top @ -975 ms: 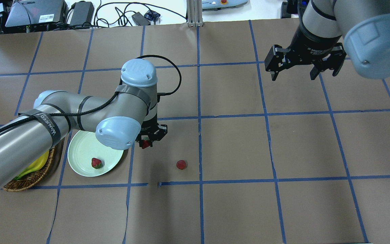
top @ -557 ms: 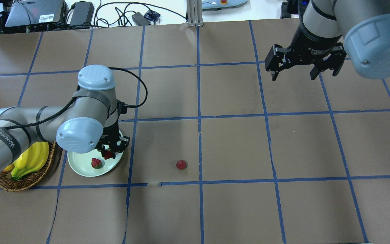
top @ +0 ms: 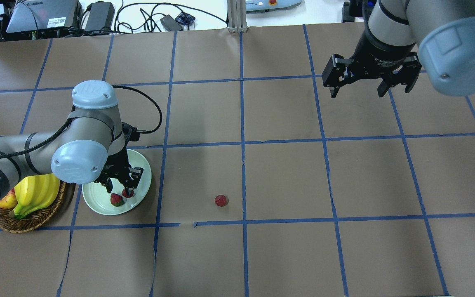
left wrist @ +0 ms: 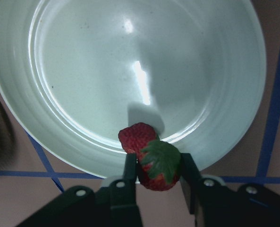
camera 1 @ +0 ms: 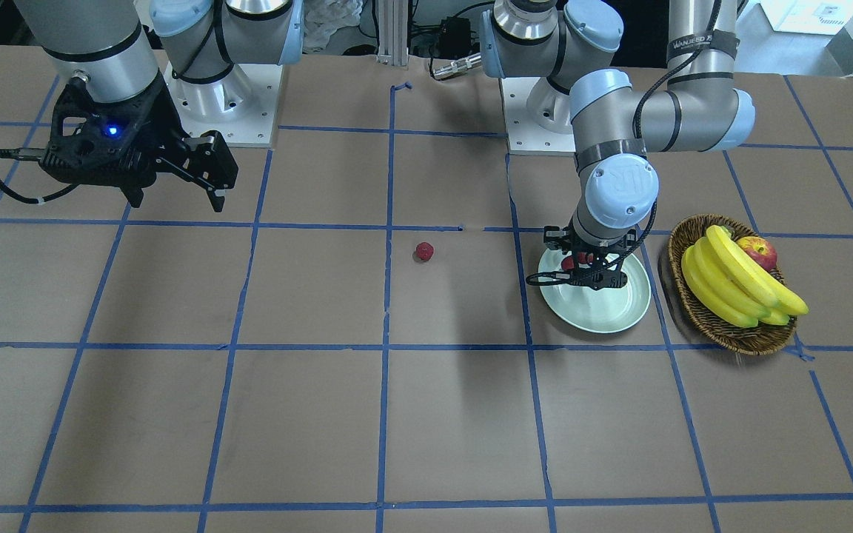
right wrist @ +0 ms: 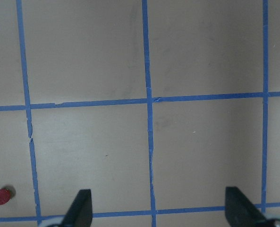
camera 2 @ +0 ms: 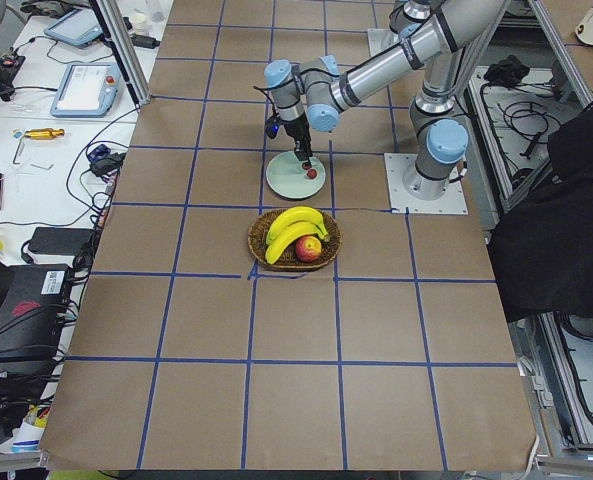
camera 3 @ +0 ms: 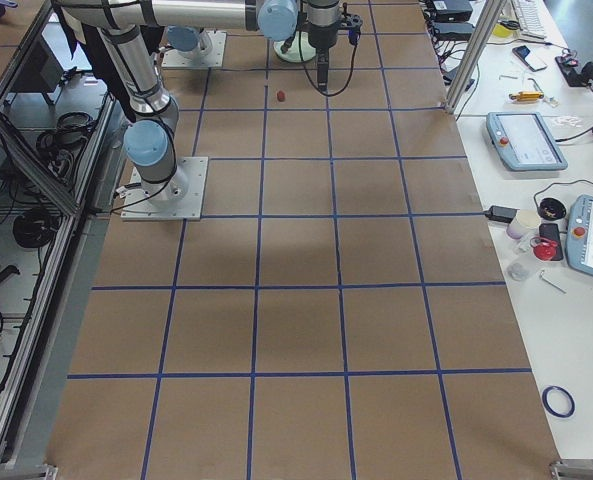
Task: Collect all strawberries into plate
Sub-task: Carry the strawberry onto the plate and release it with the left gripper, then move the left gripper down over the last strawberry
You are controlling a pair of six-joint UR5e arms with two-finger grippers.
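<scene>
My left gripper (top: 120,189) hangs low over the pale green plate (top: 96,197), opening to let go of a strawberry (left wrist: 159,164) whose green cap faces the wrist camera. A second strawberry (top: 116,199) lies on the plate right beside the first one, near the plate's front rim (left wrist: 83,142). Out on the brown paper, well to the right of the plate, a third strawberry (top: 221,200) lies on its own. My right gripper (top: 358,93) hovers open and empty over the far right of the table; its wrist view catches the loose strawberry (right wrist: 2,196) at the lower left.
A wicker basket (top: 35,219) with bananas (top: 35,192) and a red apple (camera 1: 760,252) stands just left of the plate, close to my left arm. Blue tape lines grid the paper. Cables and electronics lie beyond the far edge.
My left arm has swung left with the strawberry, from over the bare table to low above the plate beside the other berry. The right arm has stayed still.
</scene>
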